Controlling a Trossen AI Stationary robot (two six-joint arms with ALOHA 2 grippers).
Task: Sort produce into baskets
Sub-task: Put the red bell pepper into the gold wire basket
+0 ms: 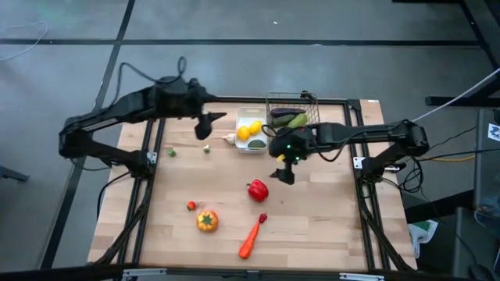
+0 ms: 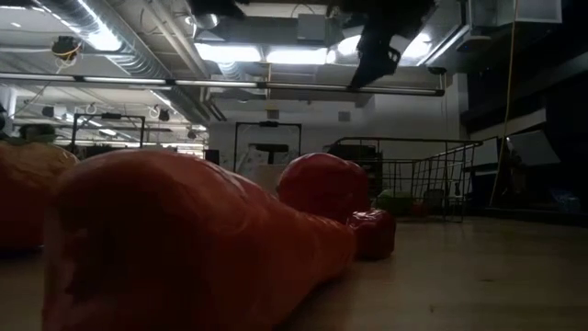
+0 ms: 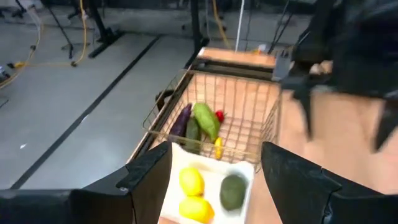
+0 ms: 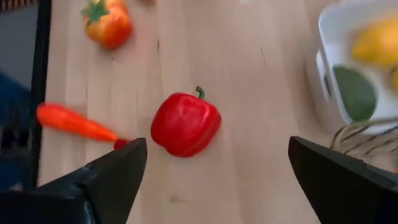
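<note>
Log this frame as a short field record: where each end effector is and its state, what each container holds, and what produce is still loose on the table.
left end effector: open, empty, raised beside the white tray
right end effector: open, empty, above the red pepper
white tray contents: two yellow lemons, one dark green piece
wire basket contents: purple eggplant, green cucumber, small red and yellow pieces
loose on table: red pepper, orange tomato, carrot, several small pieces

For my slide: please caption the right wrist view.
Right gripper, jaws open, above the red pepper on the table.
</note>
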